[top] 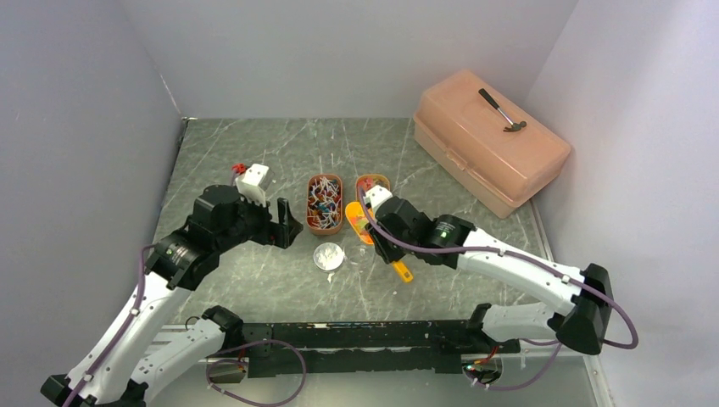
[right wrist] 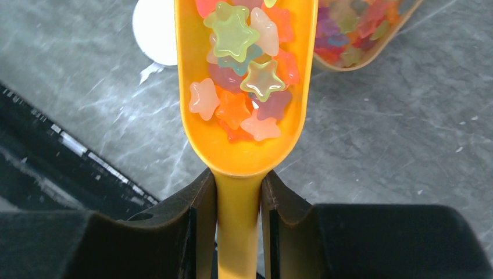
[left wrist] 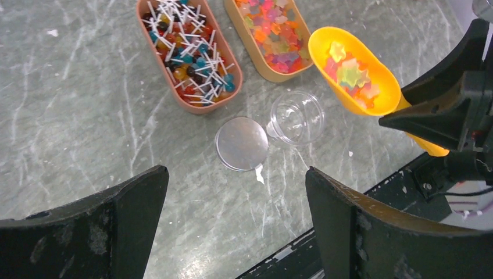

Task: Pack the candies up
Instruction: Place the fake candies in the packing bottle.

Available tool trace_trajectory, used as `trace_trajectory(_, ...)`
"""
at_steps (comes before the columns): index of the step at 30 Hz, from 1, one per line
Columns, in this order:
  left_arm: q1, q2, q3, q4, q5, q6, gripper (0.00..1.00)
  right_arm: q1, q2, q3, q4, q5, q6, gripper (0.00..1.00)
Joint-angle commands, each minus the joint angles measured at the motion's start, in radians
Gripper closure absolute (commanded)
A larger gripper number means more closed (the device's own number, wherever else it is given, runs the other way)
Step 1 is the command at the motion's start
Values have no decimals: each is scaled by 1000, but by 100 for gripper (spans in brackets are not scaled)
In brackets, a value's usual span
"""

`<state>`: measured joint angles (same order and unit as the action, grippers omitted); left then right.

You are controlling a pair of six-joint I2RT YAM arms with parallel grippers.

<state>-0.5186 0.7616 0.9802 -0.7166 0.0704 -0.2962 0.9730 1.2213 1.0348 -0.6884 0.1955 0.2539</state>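
Observation:
Stick-wrapped candies (left wrist: 187, 52) fill the left oval tray (top: 324, 202). Star-shaped gummy candies (left wrist: 273, 35) fill the right tray (top: 371, 182). My right gripper (right wrist: 238, 180) is shut on the handle of an orange scoop (right wrist: 244, 154). The scoop carries a heap of star gummies (right wrist: 244, 75) and hangs just right of a clear empty cup (left wrist: 296, 117). A round lid (left wrist: 241, 143) lies flat beside the cup. My left gripper (left wrist: 237, 192) stands wide open with nothing between its fingers, high over the table on the left side of the lid.
A peach toolbox (top: 492, 140) with a hammer (top: 502, 110) on top stands at the back right. A small white box (top: 253, 180) sits on the left arm's wrist. A black rail (top: 356, 339) runs along the near edge. Grey walls close in both sides.

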Motion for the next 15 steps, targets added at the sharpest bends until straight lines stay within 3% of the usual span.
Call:
trace_trajectory(1,-3,43,8,68,141,21,7,52,-75,24,-23,-49,-13,100)
trace_trajectory(15,-4,175,57,130,328,-11,7,189,-148,18,-23,-77,-72,100)
